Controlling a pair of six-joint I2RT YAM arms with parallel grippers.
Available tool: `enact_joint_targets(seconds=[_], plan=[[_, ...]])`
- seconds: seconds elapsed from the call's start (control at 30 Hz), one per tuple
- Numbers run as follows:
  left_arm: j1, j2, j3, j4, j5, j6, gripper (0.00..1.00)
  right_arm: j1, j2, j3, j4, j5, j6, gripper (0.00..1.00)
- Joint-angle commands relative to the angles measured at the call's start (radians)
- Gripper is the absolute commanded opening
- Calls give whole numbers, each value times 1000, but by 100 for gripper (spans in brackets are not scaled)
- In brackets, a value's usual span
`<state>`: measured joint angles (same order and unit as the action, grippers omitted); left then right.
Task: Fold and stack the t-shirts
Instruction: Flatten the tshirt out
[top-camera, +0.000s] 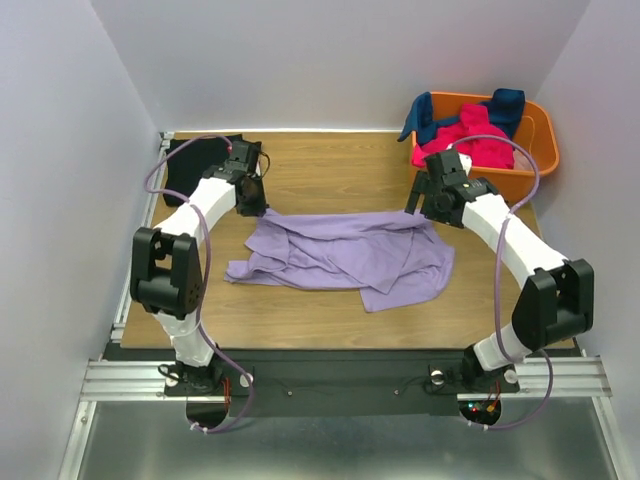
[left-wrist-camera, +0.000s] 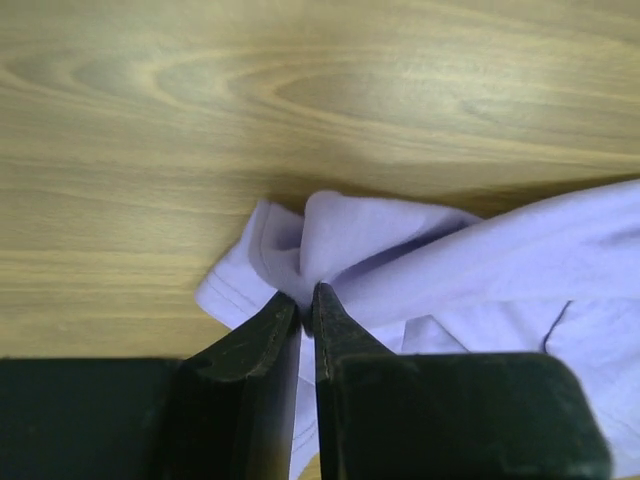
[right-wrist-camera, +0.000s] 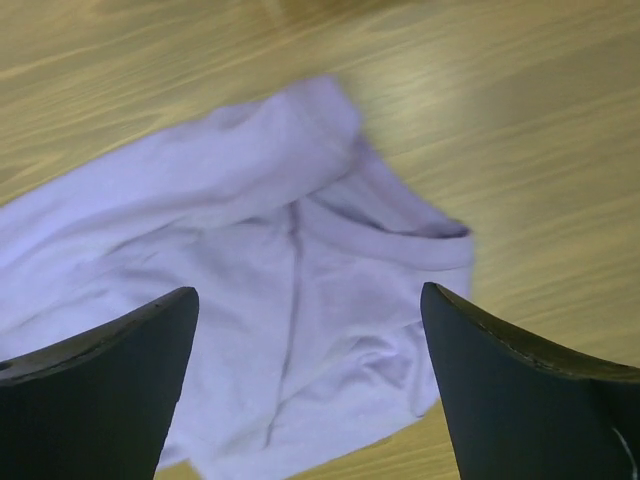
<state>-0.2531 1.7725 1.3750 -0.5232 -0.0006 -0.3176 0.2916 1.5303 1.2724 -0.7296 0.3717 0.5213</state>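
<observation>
spread t-shirt (top-camera: 340, 255) at tabletop (top-camera: 330, 165) centre, left gripper (left-wrist-camera: 305, 295) at its far-left end, right gripper (right-wrist-camera: 310, 300) over its far-right end. second t-shirt (top-camera: 195, 160) at far-left corner. basket (top-camera: 543, 150) at far-right corner, more t-shirts (top-camera: 475, 135) inside.

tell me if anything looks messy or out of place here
The lavender t-shirt lies bunched and wrinkled mid-table, one corner pinched in the left hand. A dark blue t-shirt droops over the orange basket's rim.

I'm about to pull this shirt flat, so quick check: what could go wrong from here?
The left gripper pinches only a small bunched corner of the purple shirt; it may slip out. The right gripper is open above the other corner, so pulling now could drag the shirt one-sided.
</observation>
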Motion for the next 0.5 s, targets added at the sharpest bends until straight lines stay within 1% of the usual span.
enact_joint_targets(seconds=[0.0, 0.03, 0.07, 0.1, 0.2, 0.23, 0.33, 0.47], plan=[[6, -188, 35, 46, -71, 55, 23, 18, -113, 24, 96, -207, -40, 96], [6, -205, -20, 64, -70, 54, 23, 27, -128, 4, 96, -243, -35, 94], [6, -220, -49, 74, -76, 49, 23, 32, -151, -42, 98, -314, -30, 93], [6, -249, -109, 90, -81, 45, 23, 58, -160, -66, 98, -342, -14, 89], [9, -298, -206, 115, -95, 12, 23, 125, -165, -157, 98, -404, 40, 79], [11, -311, -224, 135, -93, 3, 23, 173, -159, -178, 99, -409, 52, 77], [15, -324, -251, 144, -79, -11, 24, 237, -134, -237, 108, -402, 111, 72], [21, -295, -228, 127, -64, -2, 24, 253, -122, -277, 108, -378, 155, 65]])
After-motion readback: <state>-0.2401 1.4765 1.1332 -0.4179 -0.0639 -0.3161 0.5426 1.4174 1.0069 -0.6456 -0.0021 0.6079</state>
